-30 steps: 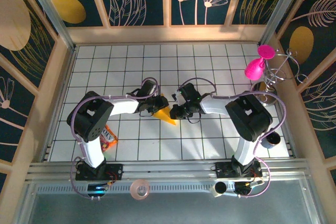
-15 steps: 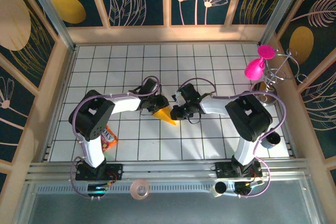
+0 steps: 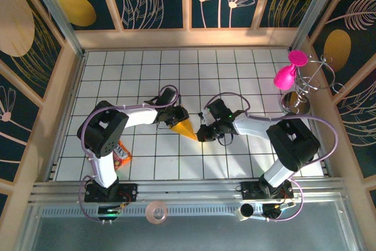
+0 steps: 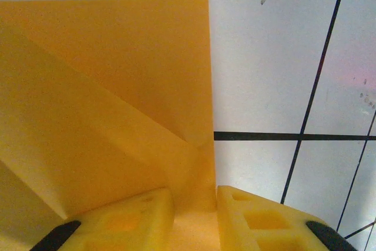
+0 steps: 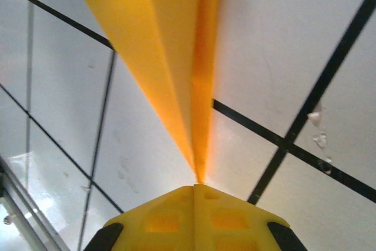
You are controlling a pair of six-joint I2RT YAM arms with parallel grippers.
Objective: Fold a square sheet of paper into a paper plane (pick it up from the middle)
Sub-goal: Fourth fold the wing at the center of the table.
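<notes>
The paper plane [image 3: 186, 129] is a narrow orange-yellow dart lying on the white tiled floor, its sharp tip toward the near right. My left gripper [image 3: 175, 120] is at its wide back end. In the left wrist view the folded paper [image 4: 106, 98] runs down between the yellow fingers [image 4: 264, 218], and the left gripper [image 4: 194, 198] is partly open around it. My right gripper [image 3: 201, 135] meets the tip. In the right wrist view the plane [image 5: 176, 57] narrows to a point at the seam of the shut right gripper [image 5: 195, 187], which pinches the tip.
A crinkly snack packet [image 3: 121, 154] lies by the left arm's base. A pink balloon-like figure [image 3: 287, 74] and a wire stand [image 3: 309, 82] are at the far right wall. A dark cup [image 3: 304, 156] and a tape roll [image 3: 157, 211] sit near the front.
The right arm has swung its elbow out to the right, and its gripper has slid down toward the plane's tip. The left arm and the plane have stayed put.
</notes>
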